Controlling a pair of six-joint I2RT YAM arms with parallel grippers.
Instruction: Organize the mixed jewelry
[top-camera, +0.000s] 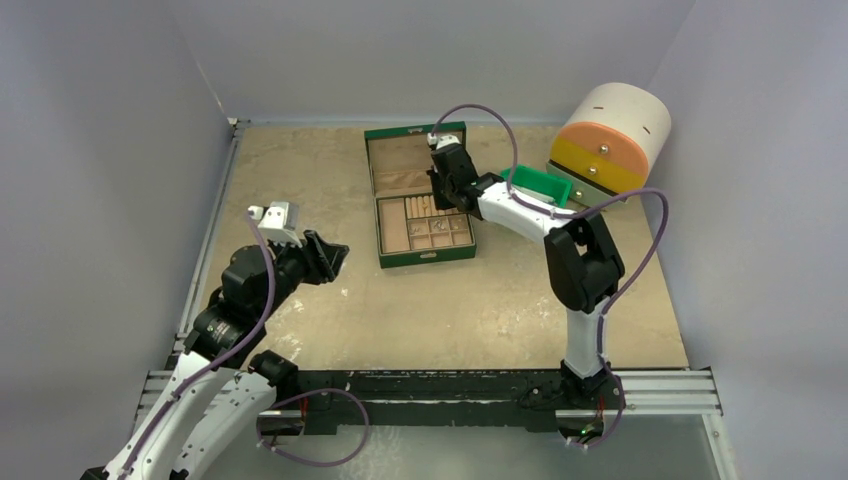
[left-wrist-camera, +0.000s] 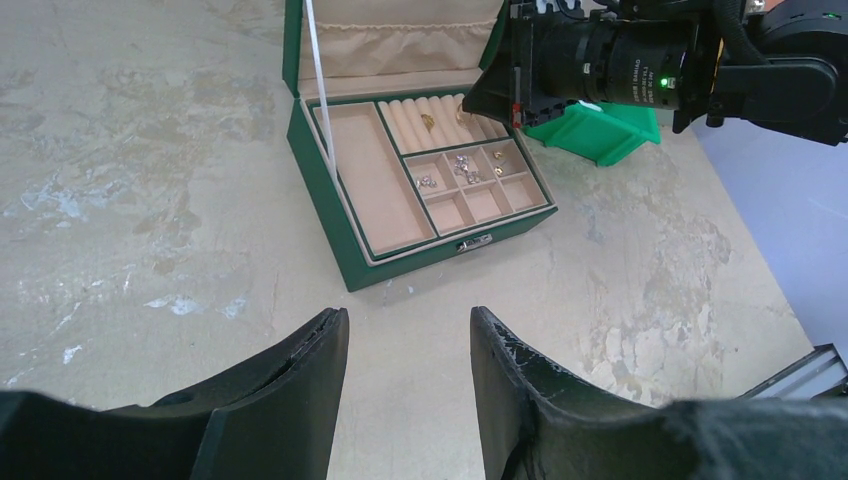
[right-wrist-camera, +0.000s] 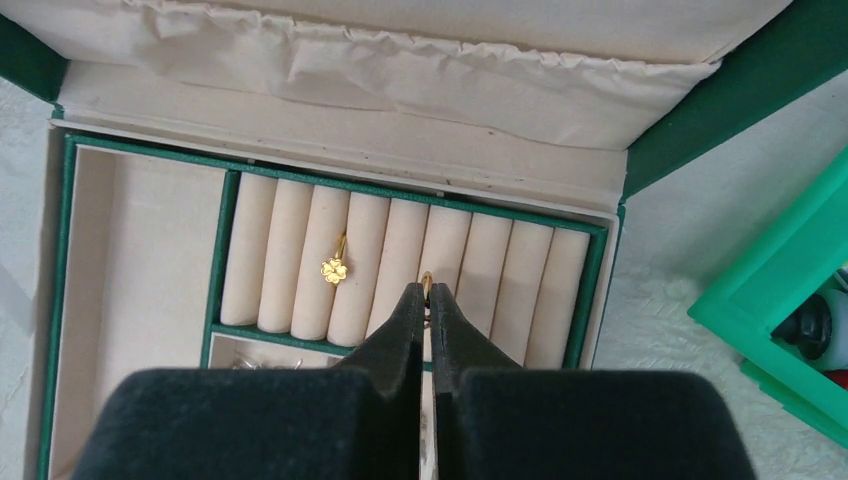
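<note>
Right end effector (right-wrist-camera: 427, 296) closed, touching gold ring (right-wrist-camera: 426, 275)

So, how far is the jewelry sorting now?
Done: a clover ring sits in the ring rolls, and small pieces lie in the little compartments. In hand: the right gripper pinches a gold ring at the rolls. Remaining: unclear; the green bin hides its contents.

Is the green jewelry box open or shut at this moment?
Open. The green jewelry box has its lid raised behind the tray, and its tan compartments, some holding small jewelry, are uncovered.
</note>
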